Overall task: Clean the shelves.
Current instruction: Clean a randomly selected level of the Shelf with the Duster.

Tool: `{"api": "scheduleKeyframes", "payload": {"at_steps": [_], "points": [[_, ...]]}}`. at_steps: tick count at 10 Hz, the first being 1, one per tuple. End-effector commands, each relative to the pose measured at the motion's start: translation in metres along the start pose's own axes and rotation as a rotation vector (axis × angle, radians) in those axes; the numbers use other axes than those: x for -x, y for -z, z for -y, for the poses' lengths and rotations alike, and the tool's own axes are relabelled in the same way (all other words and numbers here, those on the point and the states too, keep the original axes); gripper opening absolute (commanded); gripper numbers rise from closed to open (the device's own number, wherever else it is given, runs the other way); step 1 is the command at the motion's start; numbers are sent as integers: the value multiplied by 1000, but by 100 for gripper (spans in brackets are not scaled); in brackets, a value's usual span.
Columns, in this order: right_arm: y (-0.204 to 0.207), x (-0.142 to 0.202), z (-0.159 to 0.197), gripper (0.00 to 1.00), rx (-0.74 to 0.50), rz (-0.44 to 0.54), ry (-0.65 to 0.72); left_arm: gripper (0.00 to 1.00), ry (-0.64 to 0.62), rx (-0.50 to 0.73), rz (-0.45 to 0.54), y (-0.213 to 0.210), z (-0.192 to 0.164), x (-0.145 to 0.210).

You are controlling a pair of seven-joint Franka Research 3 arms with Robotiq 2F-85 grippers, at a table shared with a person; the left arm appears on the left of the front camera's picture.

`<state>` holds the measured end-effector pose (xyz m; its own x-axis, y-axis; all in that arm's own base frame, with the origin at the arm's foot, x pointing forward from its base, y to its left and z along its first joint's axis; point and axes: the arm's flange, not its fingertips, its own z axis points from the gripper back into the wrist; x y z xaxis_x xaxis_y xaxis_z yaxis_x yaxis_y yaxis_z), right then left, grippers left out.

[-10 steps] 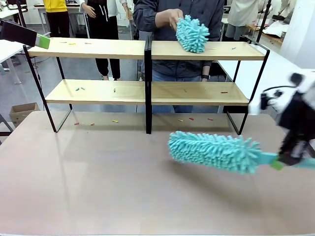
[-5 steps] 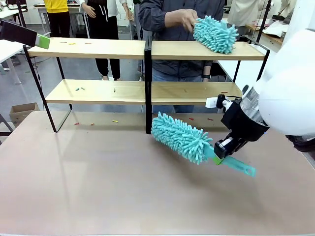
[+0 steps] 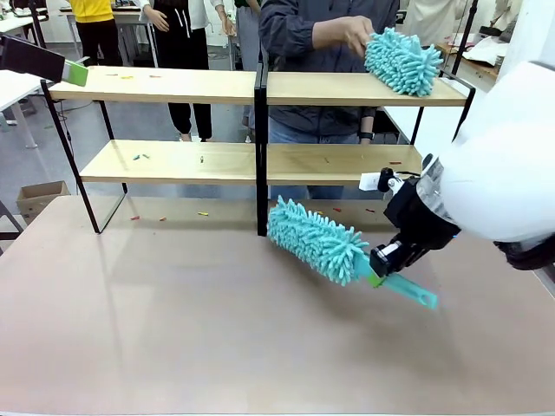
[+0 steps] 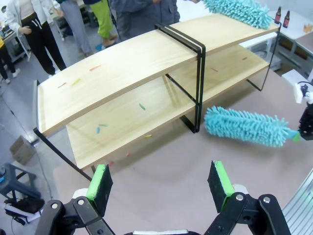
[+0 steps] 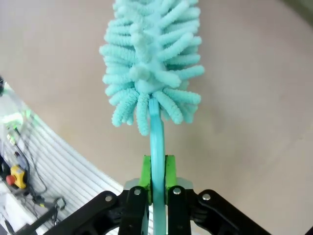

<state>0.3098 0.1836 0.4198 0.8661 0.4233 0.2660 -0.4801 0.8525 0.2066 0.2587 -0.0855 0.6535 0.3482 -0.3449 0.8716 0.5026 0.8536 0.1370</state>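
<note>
A teal duster (image 3: 316, 240) was pinched by its handle in the right gripper (image 3: 379, 264) near the shelves (image 3: 173, 85), set along the far side of the table (image 3: 173, 329); the left gripper (image 4: 160, 181) was seen spread.

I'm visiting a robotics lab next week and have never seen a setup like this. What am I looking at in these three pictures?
Two white robot arms share a table with a person. The wide picture comes from a fixed camera on the robot's side, looking across at the person. The other two come from cameras on each arm's wrist, looking along its fingers. On the table stand the shelves, two wood-and-black-metal racks side by side, with small coloured scraps scattered on the boards. The right gripper is shut on the handle of a fluffy teal duster, its head near the foot of the racks. The left gripper is open and holds nothing. The person's hand holds a second duster on the top right board.
</note>
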Motion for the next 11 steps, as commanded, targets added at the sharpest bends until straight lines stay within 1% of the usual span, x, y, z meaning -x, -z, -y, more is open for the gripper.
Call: {"api": "scheduleKeyframes", "payload": {"at_steps": [1,3,4,5,7,9,10,11], "points": [[39,-18,12,12,-32,78,78,100,-1,2,1,1,-1,0],[60,-26,26,12,4,117,147,100,-1,2,1,1,-1,0],[67,-31,32,12,-4,143,166,100,-1,2,1,1,-1,0],[74,-34,36,12,-10,159,169,100,-1,2,1,1,-1,0],[87,-41,48,12,8,170,220,100,-1,2,1,1,-1,0],[93,-45,58,12,19,206,254,100,-1,2,1,1,-1,0],[94,-46,63,12,69,223,292,100,-1,2,1,1,-1,0],[91,-45,68,12,122,219,381,100,-1,2,1,1,-1,0]]}}
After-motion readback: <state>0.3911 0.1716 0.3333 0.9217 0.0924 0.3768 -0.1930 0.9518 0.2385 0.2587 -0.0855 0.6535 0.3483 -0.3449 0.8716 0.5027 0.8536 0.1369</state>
